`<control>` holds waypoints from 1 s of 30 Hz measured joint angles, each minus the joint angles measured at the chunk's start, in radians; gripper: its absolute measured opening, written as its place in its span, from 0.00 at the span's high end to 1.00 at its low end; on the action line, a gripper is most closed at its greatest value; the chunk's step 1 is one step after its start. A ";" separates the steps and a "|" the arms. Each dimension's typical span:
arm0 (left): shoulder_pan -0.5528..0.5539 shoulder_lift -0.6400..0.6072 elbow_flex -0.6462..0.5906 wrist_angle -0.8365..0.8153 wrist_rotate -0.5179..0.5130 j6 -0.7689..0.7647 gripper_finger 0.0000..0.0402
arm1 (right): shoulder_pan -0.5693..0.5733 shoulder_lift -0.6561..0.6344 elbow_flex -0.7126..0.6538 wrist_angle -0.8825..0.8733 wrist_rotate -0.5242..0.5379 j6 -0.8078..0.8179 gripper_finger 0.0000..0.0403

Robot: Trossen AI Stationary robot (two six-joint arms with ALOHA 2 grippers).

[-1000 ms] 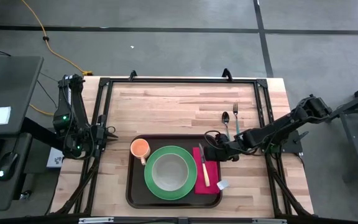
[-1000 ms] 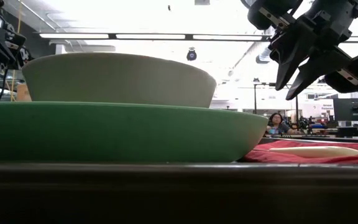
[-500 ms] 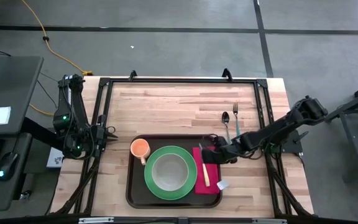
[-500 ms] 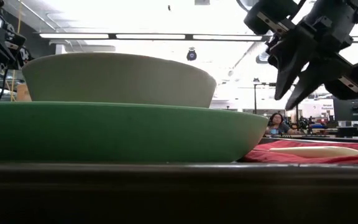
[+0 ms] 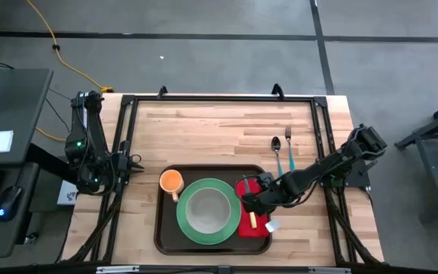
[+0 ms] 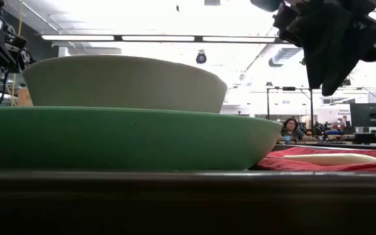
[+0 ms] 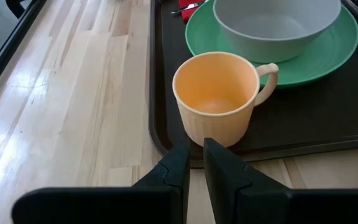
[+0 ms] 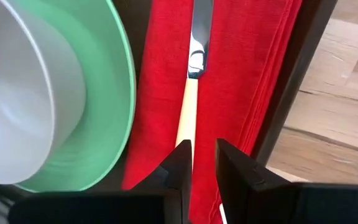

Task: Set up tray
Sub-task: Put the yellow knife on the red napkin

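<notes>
While the left gripper (image 5: 131,164) just parks at the table's 9 o'clock edge, fingers nearly together with only a thin slit and nothing in it, the right gripper (image 5: 251,203) is the one over the action. It hangs above the red napkin (image 8: 229,74) and the cream-handled knife (image 8: 189,93) lying on it, jaws set narrow, a small gap showing, not clamped on anything as far as the wrist view shows.

So the tray (image 5: 166,236), dark brown, sits at the table's 6 o'clock side, and the right gripper is right above its 3 o'clock end. On it: green plate (image 5: 191,227) with a pale bowl (image 5: 208,210) in the middle, orange cup (image 5: 172,181) toward 10 o'clock, close in front of the left gripper.

A spoon (image 5: 276,144) and fork (image 5: 287,137) lie off the tray on the wood, around 1 o'clock from it.
</notes>
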 joint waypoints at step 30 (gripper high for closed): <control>0.000 0.000 0.000 -0.001 0.000 0.000 0.80 | 0.004 0.286 0.284 -0.193 -0.070 0.004 0.88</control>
